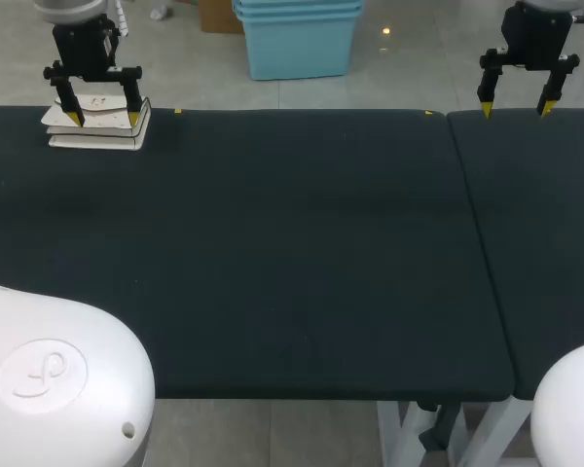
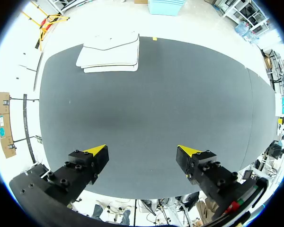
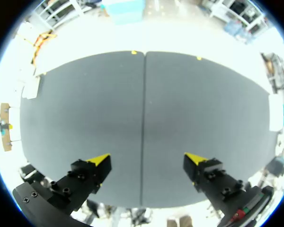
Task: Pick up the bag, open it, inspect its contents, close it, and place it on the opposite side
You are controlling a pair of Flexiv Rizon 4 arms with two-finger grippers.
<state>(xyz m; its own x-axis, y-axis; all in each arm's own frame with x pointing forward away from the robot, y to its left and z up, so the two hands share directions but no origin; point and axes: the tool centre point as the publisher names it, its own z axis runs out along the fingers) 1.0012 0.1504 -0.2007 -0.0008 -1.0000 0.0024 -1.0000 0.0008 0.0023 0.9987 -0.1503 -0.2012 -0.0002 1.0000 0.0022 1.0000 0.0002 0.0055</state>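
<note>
White and flat, the bag (image 1: 97, 136) lies at the far left corner of the black table (image 1: 292, 253), not yet picked up. The left gripper (image 1: 104, 119) hangs over it with its fingers wide apart and nothing between them. Its wrist view puts the bag (image 2: 111, 54) well ahead of the fingertips, so it is probably some way above. The right gripper (image 1: 516, 111) waits at the far right, spread just as wide and empty. The pick-up comes first: the left arm must descend and close on an edge of the bag.
</note>
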